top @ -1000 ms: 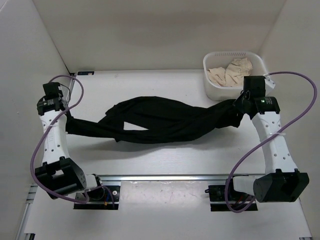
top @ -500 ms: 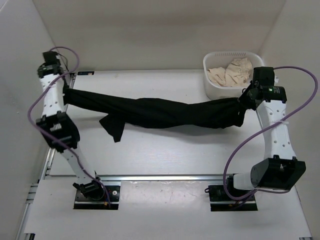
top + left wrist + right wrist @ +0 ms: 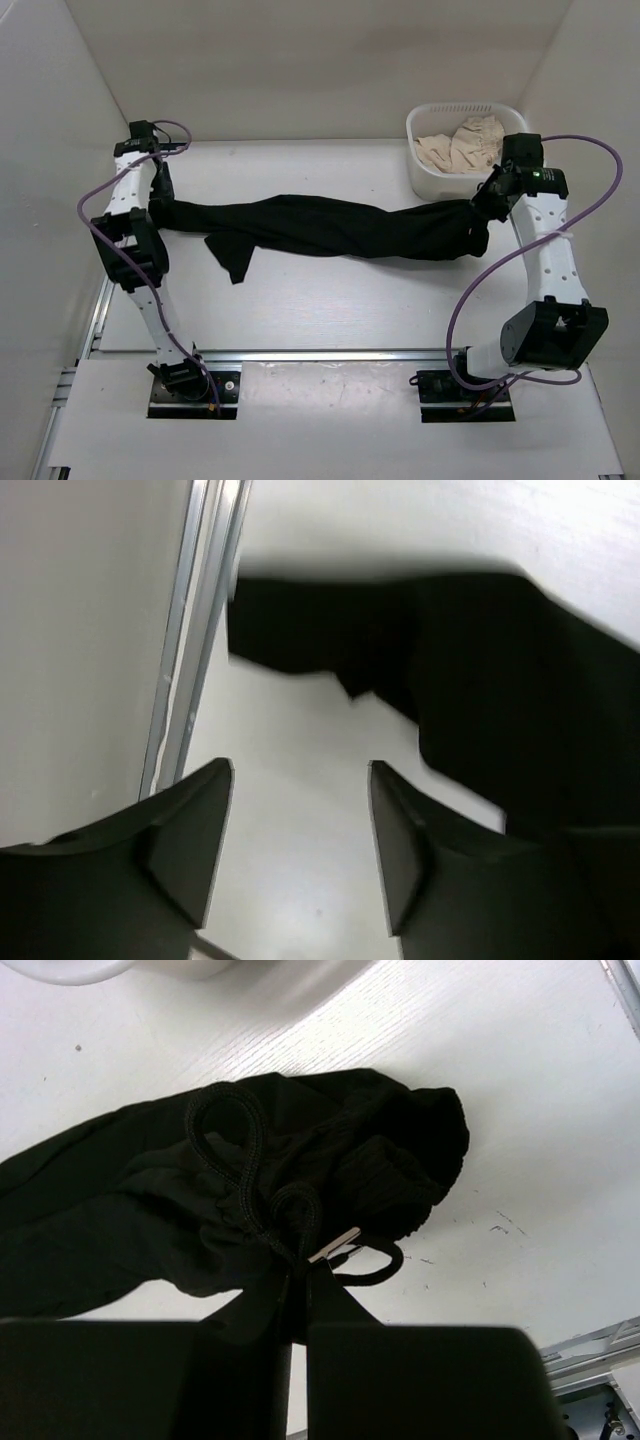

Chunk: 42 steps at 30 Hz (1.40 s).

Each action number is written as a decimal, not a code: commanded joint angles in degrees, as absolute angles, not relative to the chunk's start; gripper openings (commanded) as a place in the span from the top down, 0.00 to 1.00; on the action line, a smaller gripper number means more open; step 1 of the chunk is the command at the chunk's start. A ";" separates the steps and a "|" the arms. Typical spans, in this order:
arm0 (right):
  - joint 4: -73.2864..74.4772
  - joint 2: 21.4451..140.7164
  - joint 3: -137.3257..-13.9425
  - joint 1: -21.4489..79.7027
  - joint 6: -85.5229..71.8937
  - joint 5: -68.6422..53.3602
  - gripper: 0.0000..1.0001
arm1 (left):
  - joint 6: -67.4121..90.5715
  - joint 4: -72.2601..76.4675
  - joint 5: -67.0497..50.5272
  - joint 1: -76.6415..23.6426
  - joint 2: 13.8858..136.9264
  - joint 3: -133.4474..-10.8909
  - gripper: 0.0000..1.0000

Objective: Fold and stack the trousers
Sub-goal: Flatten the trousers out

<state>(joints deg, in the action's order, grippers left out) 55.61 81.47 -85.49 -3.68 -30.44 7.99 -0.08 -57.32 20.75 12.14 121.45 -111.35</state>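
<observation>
Right claw [image 3: 298,1295]: fingers pressed together, pinching a small bunch of the trousers [image 3: 330,225] at the waistband, right by the drawstring [image 3: 225,1125]. It sits just in front of the basket [image 3: 425,175], at the basket's near right corner.

Left claw [image 3: 300,775]: fingers spread, only bare table [image 3: 350,300] between them, so it holds nothing. The hem end lies just ahead of its tips. It is well apart from the basket, at the far left end of the table.

Apart from the waist end, held up by the right claw, the trousers lie on the table as one long twisted rope, running from just in front of the basket away to the left. One loose flap [image 3: 232,262] sticks out toward the arm bases, well left of the basket. The legs are not laid flat. The basket holds beige cloth [image 3: 460,145].

Risks, as judged:
- The right pinch is thin and close to the cord. A hard pull could slip it off, or drag the drawstring out instead of the waist.
- The left claw may close short of the hem and grab nothing, or catch only one layer.
- Folding while the trousers are twisted would probably give a lumpy stack. They need spreading first.
- A right arm swing this near the basket could bump it or snag its rim.
</observation>
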 commanded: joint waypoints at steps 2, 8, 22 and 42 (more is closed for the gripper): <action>56.24 81.47 -87.28 -4.48 -29.36 6.94 1.00 | 0.00 -57.74 17.23 10.99 106.29 -104.25 0.20; 62.12 85.31 -88.75 -8.17 -22.95 1.42 0.32 | 0.00 -56.61 21.45 10.99 104.94 -92.65 0.14; 50.98 81.99 -65.31 -15.73 -32.25 -0.36 0.13 | 0.00 -55.12 15.47 16.34 108.37 -90.01 0.11; 38.75 96.95 -66.43 -17.75 -34.37 -5.01 0.98 | 0.00 -44.56 5.11 17.41 122.07 -100.28 0.00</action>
